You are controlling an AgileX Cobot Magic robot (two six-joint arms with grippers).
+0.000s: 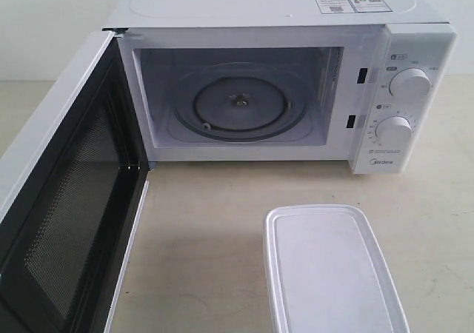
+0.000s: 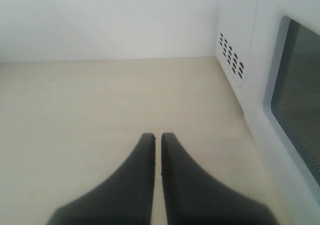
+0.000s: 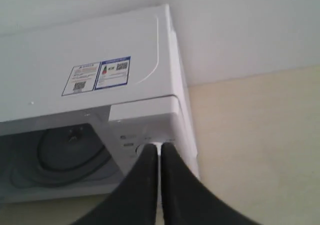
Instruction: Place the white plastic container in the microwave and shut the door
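Observation:
The white microwave (image 1: pixel 281 11) stands at the back of the table with its cavity showing the glass turntable (image 1: pixel 238 105). Its door (image 1: pixel 59 200) is swung wide open to the left, dark mesh window facing inward. The white plastic container (image 1: pixel 329 270), lid on, lies on the table in front of the knob panel. Neither gripper shows in the exterior view. My left gripper (image 2: pixel 157 137) is shut and empty above bare table, outside the door (image 2: pixel 295 115). My right gripper (image 3: pixel 160 147) is shut and empty, held high facing the microwave (image 3: pixel 100 50); the container is out of its view.
Two round knobs (image 1: pixel 409 83) sit on the microwave's right panel. The beige tabletop (image 1: pixel 200 237) stretches between the open door and the container. A white wall (image 2: pixel 100 20) rises behind the table. Vent holes (image 2: pixel 231 56) mark the microwave's left side.

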